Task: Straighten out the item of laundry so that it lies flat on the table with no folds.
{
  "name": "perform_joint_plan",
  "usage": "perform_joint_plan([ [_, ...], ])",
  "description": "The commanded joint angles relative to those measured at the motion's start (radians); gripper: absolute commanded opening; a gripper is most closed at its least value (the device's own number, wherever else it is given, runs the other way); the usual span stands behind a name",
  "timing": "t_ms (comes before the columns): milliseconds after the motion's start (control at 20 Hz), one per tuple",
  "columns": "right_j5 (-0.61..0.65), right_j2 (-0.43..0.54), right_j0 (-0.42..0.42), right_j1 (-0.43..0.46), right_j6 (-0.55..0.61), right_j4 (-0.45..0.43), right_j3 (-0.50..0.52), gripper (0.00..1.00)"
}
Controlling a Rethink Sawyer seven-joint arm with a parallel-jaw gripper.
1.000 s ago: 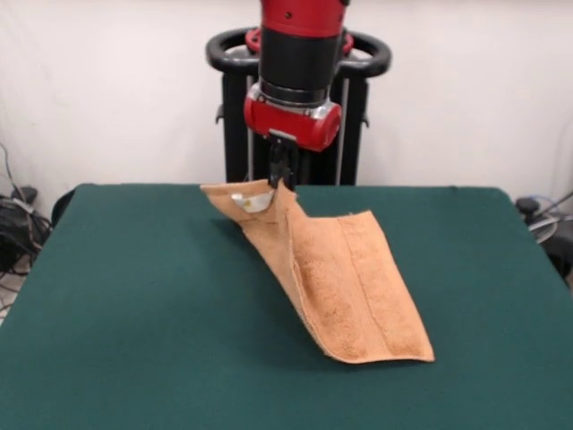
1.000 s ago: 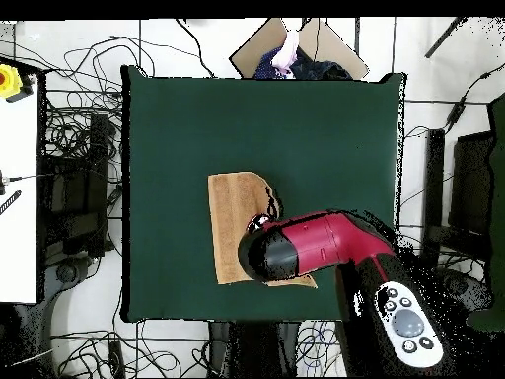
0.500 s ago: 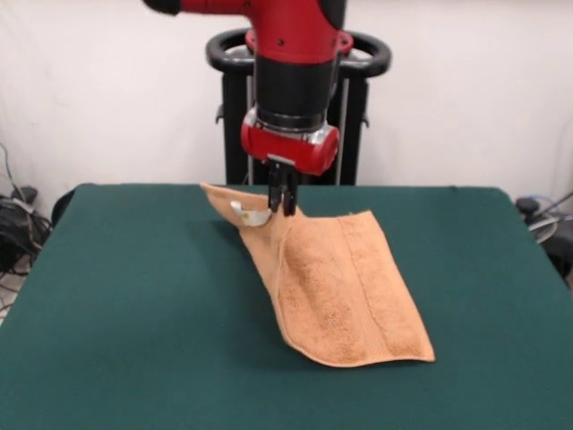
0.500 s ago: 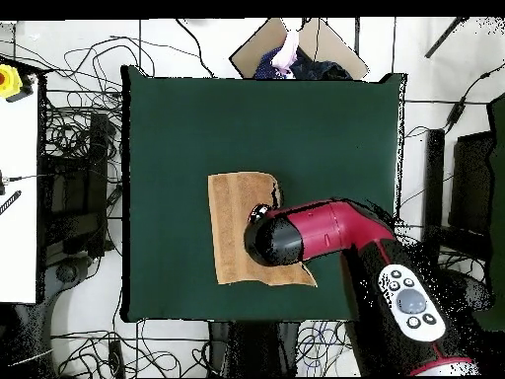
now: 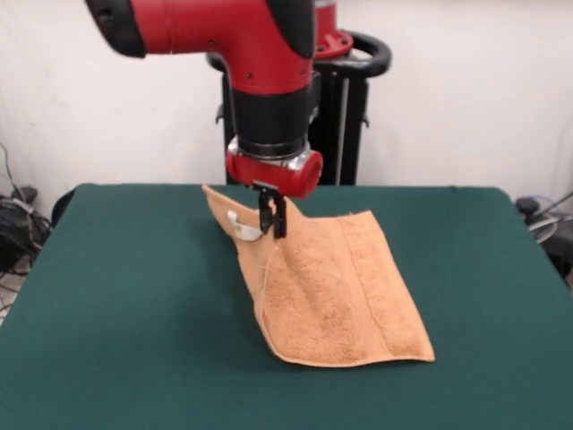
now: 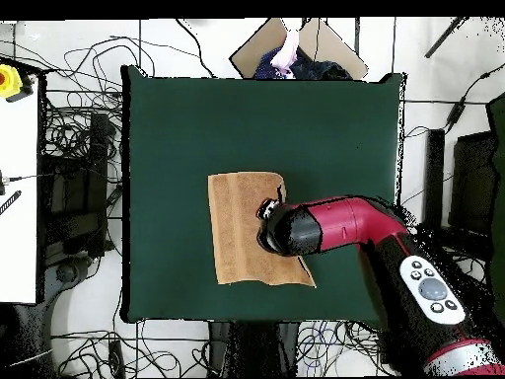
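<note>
The item of laundry (image 5: 331, 287) is a peach-orange terry towel with a woven band near its right edge. Its near part lies on the dark green table (image 5: 134, 313); its far part is lifted and draped, with a white label showing on the raised corner. My gripper (image 5: 272, 215) hangs from the red and black arm and is shut on the towel's raised fold, holding it above the table. From overhead, the towel (image 6: 237, 232) lies just below the table's (image 6: 325, 128) middle, and the arm covers its right part and hides the gripper.
The black pedestal (image 5: 345, 107) stands behind the table's far edge. Cables (image 6: 69, 148) cover the floor around the table. A white bench (image 6: 18, 188) stands to the left in the overhead view, and a cardboard piece (image 6: 296, 44) lies beyond the top edge.
My arm has carried the gripped fold toward the front and slightly left in the front view, lowering a little. More of the towel is spread open and its near edge lies flatter.
</note>
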Motion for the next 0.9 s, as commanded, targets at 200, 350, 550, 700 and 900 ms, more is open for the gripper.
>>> perform_joint_plan([
  [200,0.099,0.136,-0.074,0.076,-0.405,-0.036,-0.093,0.0],
  [350,0.139,0.156,-0.095,0.082,-0.462,-0.017,-0.116,0.0],
  [550,0.169,0.16,-0.106,0.099,-0.522,0.002,-0.152,0.0],
  [700,0.176,0.162,-0.108,0.103,-0.564,0.014,-0.173,0.0],
  [900,0.227,0.157,-0.1,0.082,-0.628,0.044,-0.211,0.0],
])
